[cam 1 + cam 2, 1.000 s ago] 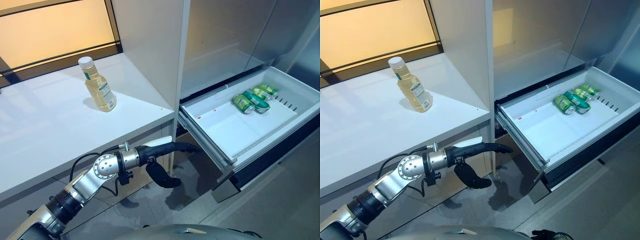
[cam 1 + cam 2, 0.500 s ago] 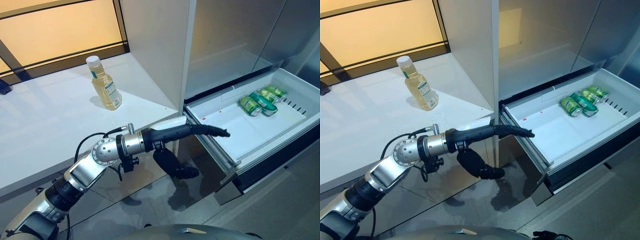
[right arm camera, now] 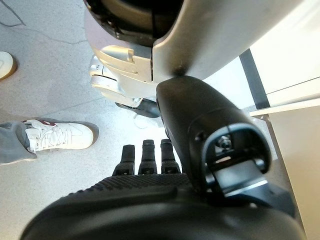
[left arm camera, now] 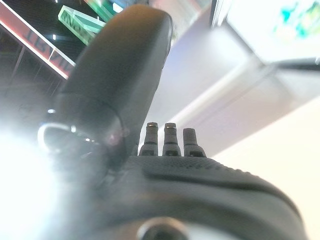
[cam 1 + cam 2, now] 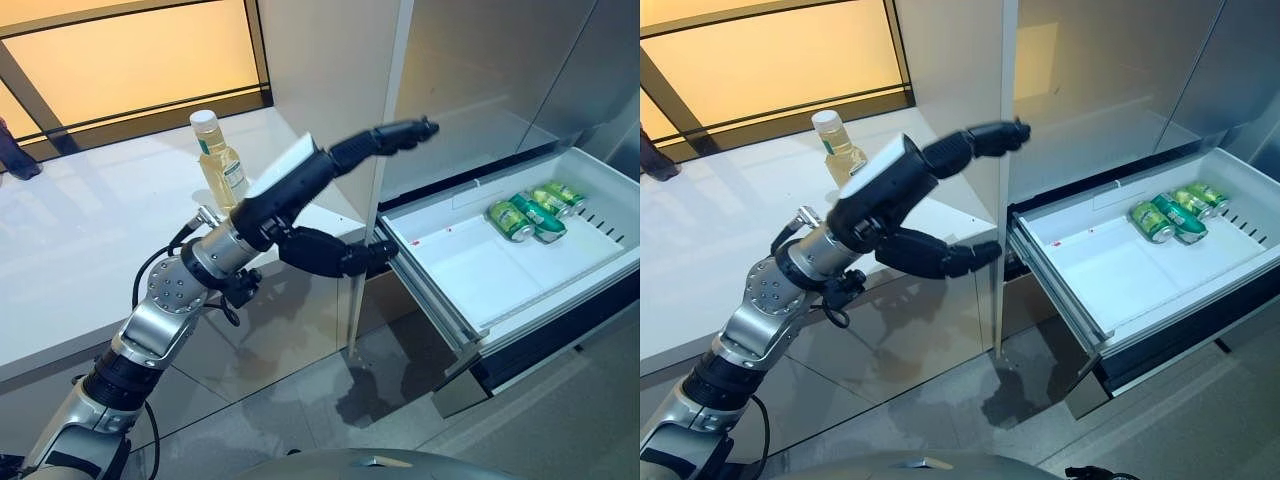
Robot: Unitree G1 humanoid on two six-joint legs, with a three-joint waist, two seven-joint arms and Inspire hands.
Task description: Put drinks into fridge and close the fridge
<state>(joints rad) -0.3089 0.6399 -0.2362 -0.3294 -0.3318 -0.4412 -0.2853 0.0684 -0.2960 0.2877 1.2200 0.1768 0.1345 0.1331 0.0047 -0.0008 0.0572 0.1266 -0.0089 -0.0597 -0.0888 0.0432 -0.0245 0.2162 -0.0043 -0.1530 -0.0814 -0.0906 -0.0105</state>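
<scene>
The left hand is raised in front of the white counter, with its thumb and fingers spread apart and extended; it holds nothing. Its upper digit reaches toward the vertical white panel at the counter's right end, and the lower thumb points toward the back left corner of the fridge drawer.

A bottle of pale yellow liquid with a white cap stands upright on the counter, near its back edge and close to the right end. In the head views the left hand partly overlaps it.

The fridge drawer is pulled out and open. Four green cans lie on their sides, side by side, near the drawer's back right corner.

The right hand shows clearly only in its own wrist view, with fingers extended and holding nothing. Beyond it lie the grey floor and a person's white shoe.
</scene>
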